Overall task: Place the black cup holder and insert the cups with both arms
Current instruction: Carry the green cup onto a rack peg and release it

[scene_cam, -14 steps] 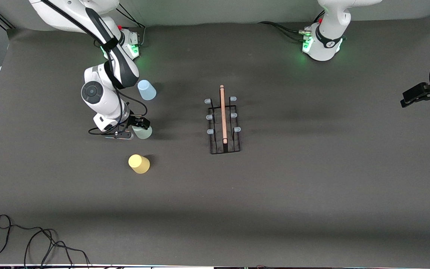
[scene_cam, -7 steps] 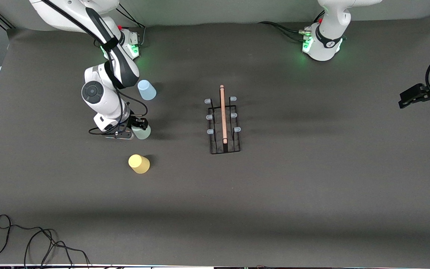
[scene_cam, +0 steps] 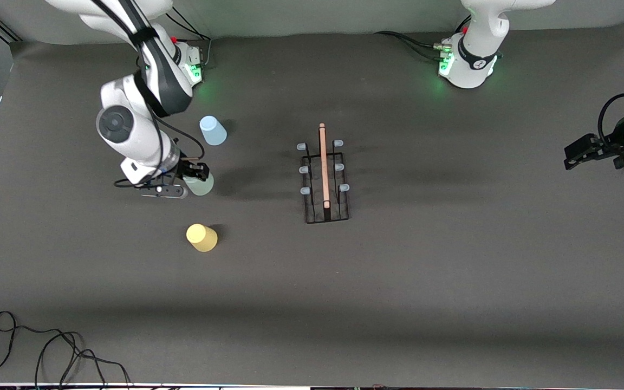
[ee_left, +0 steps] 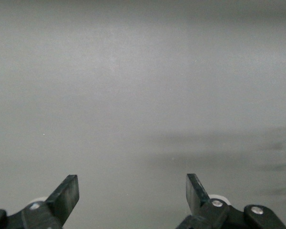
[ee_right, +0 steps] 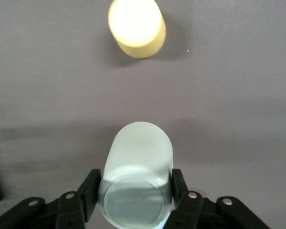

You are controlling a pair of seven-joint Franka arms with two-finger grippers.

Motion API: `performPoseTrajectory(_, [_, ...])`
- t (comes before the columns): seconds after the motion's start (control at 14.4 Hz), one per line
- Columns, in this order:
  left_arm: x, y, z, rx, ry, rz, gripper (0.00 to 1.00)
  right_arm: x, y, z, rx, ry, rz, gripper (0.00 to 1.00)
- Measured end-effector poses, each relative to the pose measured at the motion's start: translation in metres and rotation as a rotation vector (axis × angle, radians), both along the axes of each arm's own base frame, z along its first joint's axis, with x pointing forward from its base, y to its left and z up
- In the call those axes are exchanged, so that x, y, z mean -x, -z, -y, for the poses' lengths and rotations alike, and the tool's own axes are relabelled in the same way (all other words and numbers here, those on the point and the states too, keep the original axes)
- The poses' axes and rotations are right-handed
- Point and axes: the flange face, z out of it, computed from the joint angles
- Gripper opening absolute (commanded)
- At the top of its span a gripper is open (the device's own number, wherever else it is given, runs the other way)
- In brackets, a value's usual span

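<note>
Grey-green cup (ee_right: pixel 138 181) clamped between right fingers (ee_right: pixel 89 188).

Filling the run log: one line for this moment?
right gripper: shut on green cup | left gripper: open, waiting | rack: no cups | blue cup, yellow cup: on table

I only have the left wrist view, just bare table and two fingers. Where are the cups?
Observer: The yellow cup and light blue cup stand on the table toward the right arm's end.
Operator: And the third one?
Observer: The right gripper is shut on the grey-green cup.
Operator: Is the rack loaded?
Observer: No, the black cup holder stands mid-table with all prongs bare.
</note>
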Motion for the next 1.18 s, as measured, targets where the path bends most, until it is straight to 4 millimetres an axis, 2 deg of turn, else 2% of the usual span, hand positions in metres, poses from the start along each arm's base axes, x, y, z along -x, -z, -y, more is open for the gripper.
performPoseTrajectory(0.14, [0.000,0.001,0.001,0.000,0.001,-0.007,1.00,-0.001,-0.030,-0.033,-0.036,0.036,0.018,0.14])
performPoseTrajectory(0.35, [0.009,-0.001,0.001,0.001,-0.001,-0.072,1.00,0.013,-0.059,-0.100,-0.082,0.096,0.037,0.14])
performPoseTrajectory(0.55, [0.013,-0.012,0.002,0.002,-0.001,-0.088,1.00,0.040,-0.073,-0.166,-0.091,0.153,0.041,0.12])
performPoseTrajectory(0.69, [0.015,-0.026,0.001,0.001,-0.003,-0.076,1.00,0.058,-0.074,-0.200,-0.090,0.172,0.035,0.12])
performPoseTrajectory(0.83, [0.015,-0.040,-0.003,0.000,-0.009,-0.050,1.00,0.070,-0.073,-0.224,-0.088,0.195,0.028,0.12])
performPoseTrajectory(0.97, [0.014,-0.045,-0.006,-0.001,-0.013,-0.040,1.00,0.079,-0.073,-0.241,-0.087,0.208,0.024,0.12])
performPoseTrajectory(1.18, [0.014,-0.043,-0.005,-0.001,-0.011,-0.045,1.00,0.082,-0.066,-0.253,-0.084,0.215,0.020,0.12])
